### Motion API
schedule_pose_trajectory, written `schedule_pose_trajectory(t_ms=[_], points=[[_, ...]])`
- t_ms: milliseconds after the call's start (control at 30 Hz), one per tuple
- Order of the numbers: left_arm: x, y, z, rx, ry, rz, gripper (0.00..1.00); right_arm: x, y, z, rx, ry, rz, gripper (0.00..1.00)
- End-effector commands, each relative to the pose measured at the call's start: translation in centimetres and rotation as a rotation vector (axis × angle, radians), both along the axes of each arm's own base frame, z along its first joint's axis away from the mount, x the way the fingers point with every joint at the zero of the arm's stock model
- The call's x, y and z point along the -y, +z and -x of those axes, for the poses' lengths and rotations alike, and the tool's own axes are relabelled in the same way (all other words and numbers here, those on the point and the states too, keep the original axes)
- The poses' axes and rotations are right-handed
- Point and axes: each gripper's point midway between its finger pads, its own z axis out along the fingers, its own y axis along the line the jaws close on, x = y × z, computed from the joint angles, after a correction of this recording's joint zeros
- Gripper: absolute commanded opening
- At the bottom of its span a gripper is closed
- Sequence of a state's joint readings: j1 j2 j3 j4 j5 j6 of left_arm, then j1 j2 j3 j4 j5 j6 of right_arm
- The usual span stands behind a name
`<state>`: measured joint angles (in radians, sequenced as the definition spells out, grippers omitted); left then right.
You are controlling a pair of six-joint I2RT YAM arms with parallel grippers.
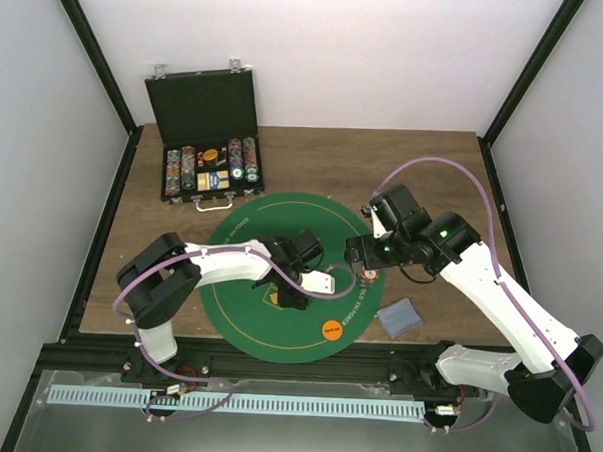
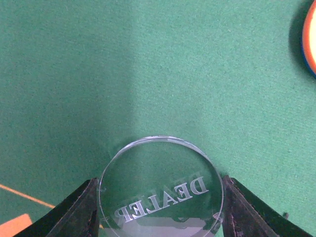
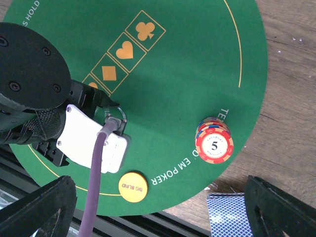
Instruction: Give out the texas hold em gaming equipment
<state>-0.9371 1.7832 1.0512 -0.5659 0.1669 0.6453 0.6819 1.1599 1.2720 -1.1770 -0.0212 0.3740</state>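
Observation:
My left gripper (image 1: pixel 293 284) is over the middle of the green felt mat (image 1: pixel 240 313). In the left wrist view it (image 2: pixel 160 200) is shut on a clear round disc (image 2: pixel 160 185) engraved DEALER, held by its edges close to the felt. An orange BIG BLIND disc (image 3: pixel 133 186) lies near the mat's front edge and also shows in the top view (image 1: pixel 331 330). A stack of red-and-white chips (image 3: pixel 214 141) stands at the mat's right edge. A blue-grey cloth lies on the wood beside the mat. My right gripper (image 3: pixel 160 200) is open and empty above these.
An open black case (image 1: pixel 205 107) with rows of chips (image 1: pixel 211 169) stands at the back left of the wooden table (image 1: pixel 434 167). The left arm's white wrist camera and purple cable (image 3: pixel 91 140) sit between my right gripper and the mat's middle. An orange disc's edge (image 2: pixel 310 39) shows far right.

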Motion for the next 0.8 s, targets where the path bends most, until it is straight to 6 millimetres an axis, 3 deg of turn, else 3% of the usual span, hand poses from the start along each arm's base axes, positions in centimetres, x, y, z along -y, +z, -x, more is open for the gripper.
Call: schedule_pose_trajectory(t_ms=[0,100,200,333,533,667,767], points=[[-1.1,-0.3,0.8,-0.047,-0.006,-0.061,0.19,0.3,0.5,-0.4,0.037,0.0,-0.007,0.94],[-1.5,1.3,-0.4,-0.053,0.05,-0.043,0.06,0.1,0.7,-0.6,0.046,0.002,-0.012,0.94],[-2.8,3.4,-2.5,-0.071,0.154,-0.008,0.03,0.0,1.0,-0.9,0.057,0.005,-0.013,0.94],[-6.7,4.7,-6.2,-0.034,0.298,-0.002,0.01,-0.3,1.2,-1.2,0.068,0.011,-0.019,0.94],[-14.2,3.8,-11.8,-0.013,0.553,-0.047,0.01,-0.8,0.9,-1.6,0.067,0.027,-0.019,0.94],[-18.0,2.5,-14.6,-0.019,0.69,-0.065,0.01,-1.0,1.0,-1.9,0.072,0.032,-0.019,0.94],[-19.6,1.3,-15.5,-0.018,0.746,-0.095,0.01,-1.1,1.0,-2.0,0.07,0.036,-0.016,0.94]])
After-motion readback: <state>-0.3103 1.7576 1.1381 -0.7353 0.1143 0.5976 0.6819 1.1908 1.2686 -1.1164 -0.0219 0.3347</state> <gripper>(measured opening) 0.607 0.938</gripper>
